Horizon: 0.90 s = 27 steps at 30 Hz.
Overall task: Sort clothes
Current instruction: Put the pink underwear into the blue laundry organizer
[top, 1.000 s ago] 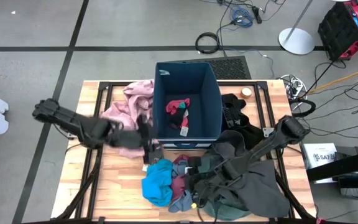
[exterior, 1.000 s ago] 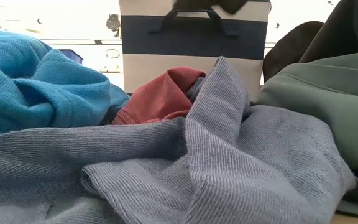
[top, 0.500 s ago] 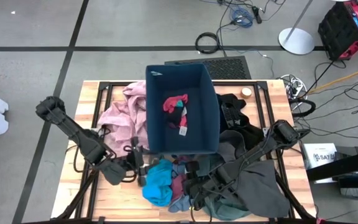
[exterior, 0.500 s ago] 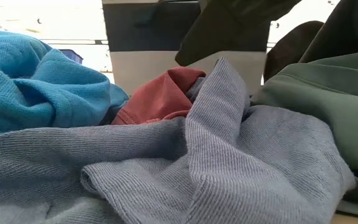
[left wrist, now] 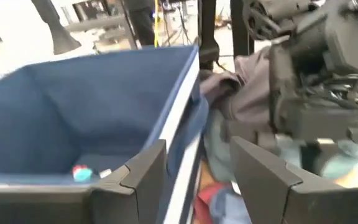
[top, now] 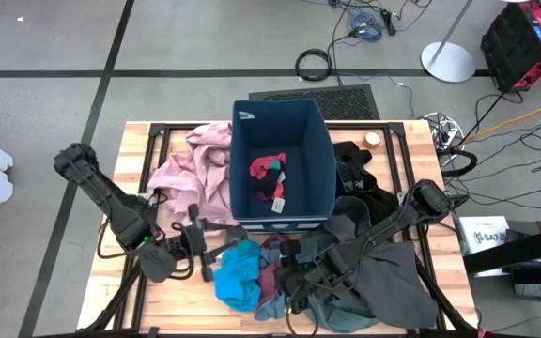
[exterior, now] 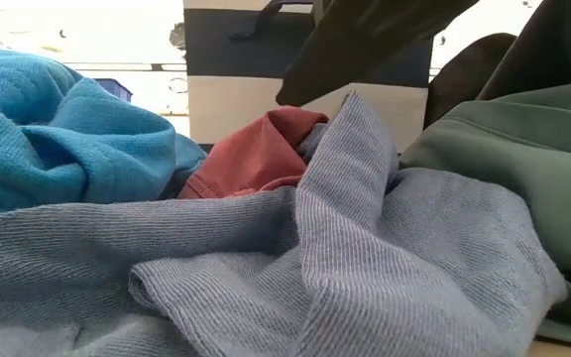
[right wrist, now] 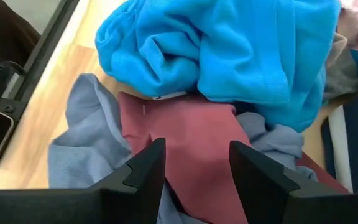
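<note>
the left end effector (top: 203, 255) hangs well above the front of the desk (top: 139, 131), just beside the bright-blue piece (top: 238, 274), its fingers (left wrist: 143, 177) spread with nothing between them; its wrist view looks past them at the near corner of the blue bin (top: 283, 160); the right end effector (top: 287, 279) is down in the pile at the front right, its fingers (right wrist: 145, 167) parted over the red piece (right wrist: 185, 149) and not yet closed on cloth.

judging by this, the step in hand is the next pick from the front pile; to do it well the right end effector should drop straight onto a raised fold of one garment and pinch only that layer, since the red piece lies tucked under the bright-blue one and over a grey-blue garment (exterior: 365, 258), so a deep bite would likely drag two or three up together.

the dark grey garment (top: 397, 282) lies under the right arm and spreads toward the desk's right front edge, with the grey-green one (top: 332, 312) at the front edge; a quick lift could pull them off the desk; the pink garment (top: 195, 164) lies against the bin's left wall, the black one (top: 350, 160) against its right; a red and black bundle (top: 270, 174) already sits inside the bin; bare wood shows mostly at the front left, the best room for the left arm to swing; the bin's tall walls call for a high carry.
</note>
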Motion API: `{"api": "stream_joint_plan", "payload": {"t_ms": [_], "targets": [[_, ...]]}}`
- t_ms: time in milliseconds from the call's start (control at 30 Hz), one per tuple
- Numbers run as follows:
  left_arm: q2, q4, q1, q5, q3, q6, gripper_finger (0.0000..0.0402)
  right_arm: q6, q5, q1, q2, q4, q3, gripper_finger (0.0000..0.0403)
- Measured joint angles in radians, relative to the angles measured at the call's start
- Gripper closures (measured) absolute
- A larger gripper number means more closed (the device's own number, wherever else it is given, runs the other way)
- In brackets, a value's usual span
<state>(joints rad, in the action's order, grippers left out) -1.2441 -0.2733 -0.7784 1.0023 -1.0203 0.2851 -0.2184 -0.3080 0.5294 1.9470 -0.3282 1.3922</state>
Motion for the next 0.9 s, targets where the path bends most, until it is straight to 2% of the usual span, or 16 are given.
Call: {"api": "stream_joint_plan", "payload": {"t_ms": [167, 333, 500, 667, 900], "targets": [[-0.002, -0.245, -0.077, 0.027, 0.015, 0.352, 0.0213, 0.003, 0.002, -0.005, 0.013, -0.008, 0.000, 0.0238], [-0.026, -0.233, -0.125, 0.068, 0.102, 0.524, 0.0213, 0.002, 0.024, -0.018, 0.033, 0.005, 0.001, 0.0241], [-0.064, -0.177, -0.127, 0.076, 0.151, 0.582, 0.0213, -0.020, 0.026, -0.035, 0.060, 0.012, 0.001, 0.0283], [-0.090, -0.144, -0.125, 0.079, 0.151, 0.567, 0.0213, -0.021, 0.022, -0.047, 0.058, 0.011, 0.001, 0.0384], [-0.091, -0.145, -0.125, 0.079, 0.152, 0.565, 0.0213, 0.015, 0.022, -0.045, 0.042, -0.025, 0.059, 0.0400]]}}
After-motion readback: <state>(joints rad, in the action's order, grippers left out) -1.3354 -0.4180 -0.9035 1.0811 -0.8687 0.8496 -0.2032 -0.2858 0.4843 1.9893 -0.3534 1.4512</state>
